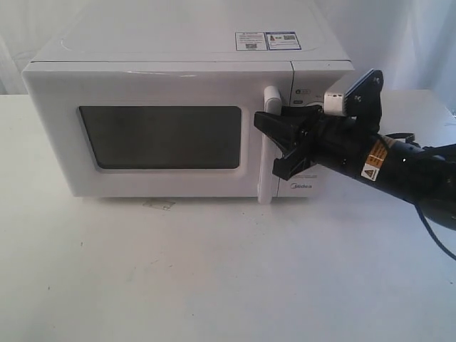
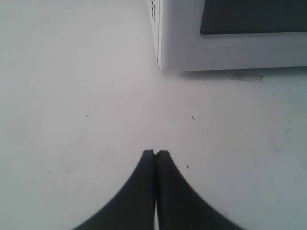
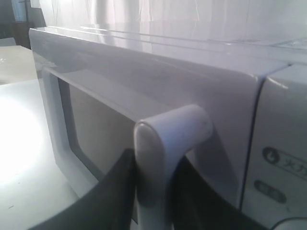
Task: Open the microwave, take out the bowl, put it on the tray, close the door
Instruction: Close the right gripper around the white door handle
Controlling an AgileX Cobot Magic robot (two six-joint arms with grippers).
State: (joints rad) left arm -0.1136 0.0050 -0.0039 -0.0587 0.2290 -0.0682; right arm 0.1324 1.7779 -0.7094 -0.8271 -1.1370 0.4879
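The white microwave [image 1: 178,50] stands at the back of the table with its door [image 1: 157,85] closed; its lower corner [image 2: 230,48] shows in the left wrist view. My right gripper [image 1: 274,144] reaches in from the right and is shut on the vertical white door handle [image 1: 269,96]. In the right wrist view the handle [image 3: 163,139] sits squeezed between the two dark fingers [image 3: 105,196]. My left gripper [image 2: 155,152] is shut and empty, hovering over bare table near the microwave's front left corner; the exterior view does not show it. The bowl is hidden and no tray is in view.
The white table [image 1: 214,285] stretches in front of the microwave. A small scrap of clear tape [image 1: 160,204] lies just below the door, seen too as a tape scrap [image 2: 247,76] in the left wrist view. The control panel [image 3: 283,167] is beside the handle.
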